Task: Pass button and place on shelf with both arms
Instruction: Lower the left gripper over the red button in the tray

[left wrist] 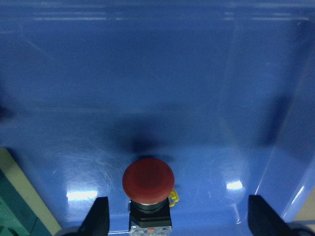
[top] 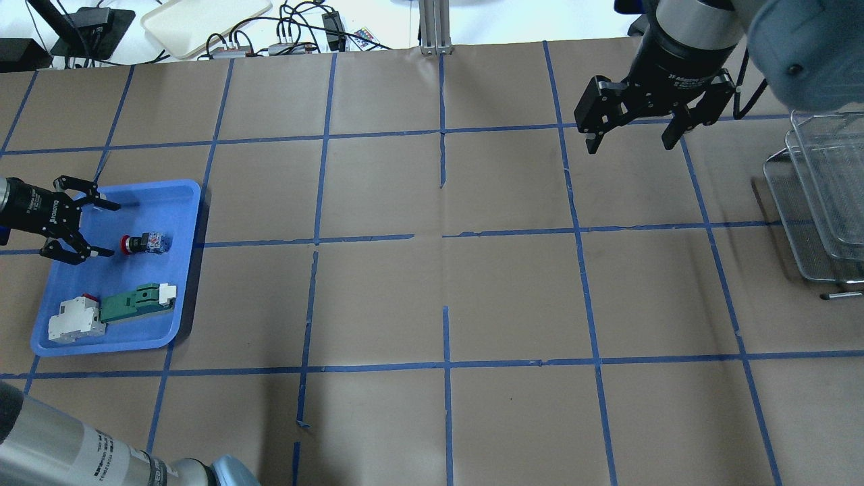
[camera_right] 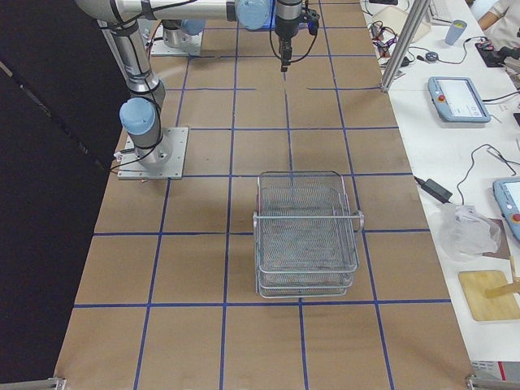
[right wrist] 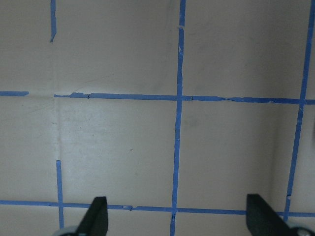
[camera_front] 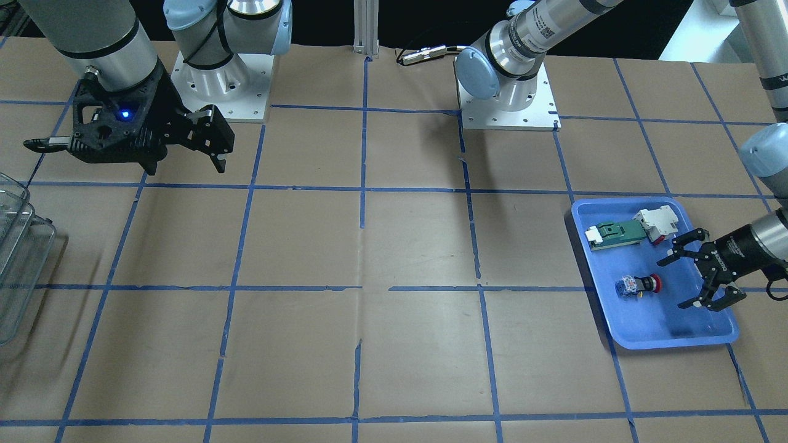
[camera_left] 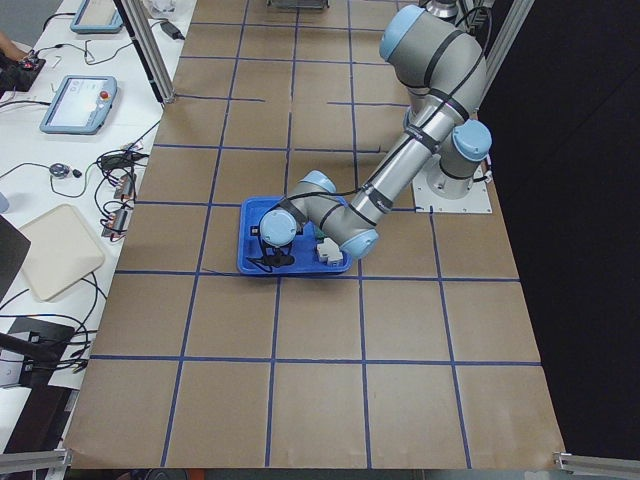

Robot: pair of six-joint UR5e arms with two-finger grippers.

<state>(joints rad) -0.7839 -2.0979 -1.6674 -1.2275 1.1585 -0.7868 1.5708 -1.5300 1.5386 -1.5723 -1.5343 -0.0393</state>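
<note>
The button [top: 143, 243] lies on its side on the floor of the blue tray [top: 162, 202], just ahead of the left pincer [top: 108, 229]. Its red head points back at the pincer, in line with the gap between the fingers. The pincer is spread wide and holds nothing, and from where I stand neither fingertip touches the button. The green-and-white component [top: 135, 302] lies off to one side of the pincer, apart from it.

Well away across the table, the right pincer [top: 630, 145] hangs over bare paper, also wide and empty. The shelf [top: 817, 202] stands off to its outer side with nothing on it that I can make out.

By my reckoning, nothing of the task is done. The grip, lift, hand-over and placing on the shelf are all left.
</note>
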